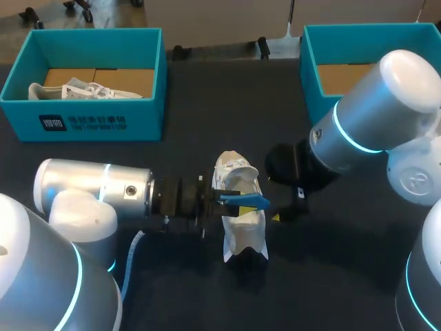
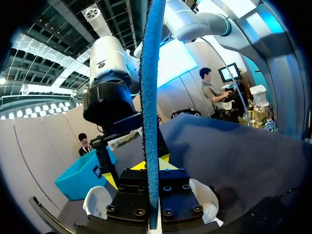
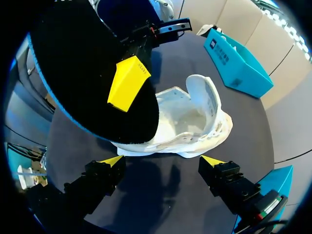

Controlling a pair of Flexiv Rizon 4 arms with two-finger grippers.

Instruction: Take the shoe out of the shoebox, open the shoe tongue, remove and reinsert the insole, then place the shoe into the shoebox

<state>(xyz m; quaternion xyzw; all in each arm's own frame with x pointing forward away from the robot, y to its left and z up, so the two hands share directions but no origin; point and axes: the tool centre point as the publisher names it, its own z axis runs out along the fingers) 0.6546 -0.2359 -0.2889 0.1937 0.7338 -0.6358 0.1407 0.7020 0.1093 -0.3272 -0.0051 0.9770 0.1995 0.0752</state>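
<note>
Tabletop layout, seen from above and from both wrists.

- **Task object:** the white lace-up sneaker (image 1: 242, 231) lies on the dark tabletop (image 1: 207, 103), near its middle. It is outside both boxes. In your right wrist view its opening is turned toward the right pincer.
- **Left arm:** your left pincer (image 1: 222, 199) comes in from the left edge and is clamped on the blue foam insole (image 1: 249, 201). One yellow tip presses each face. The left wrist view shows the insole edge-on, rising straight up from between the fingers. The right wrist view shows its black underside held over one end of the sneaker. You cannot tell whether the insole touches the sneaker.
- **Right arm:** your right pincer (image 3: 163, 163) sits just beside the sneaker on its right side. Its fingers are wide apart and grip nothing.
- **Far left corner:** a teal cardboard shoebox (image 1: 103, 121) holds a second white sneaker (image 1: 76, 89).
- **Far right corner:** another teal shoebox (image 1: 309, 83) stands partly behind the right arm.
</note>
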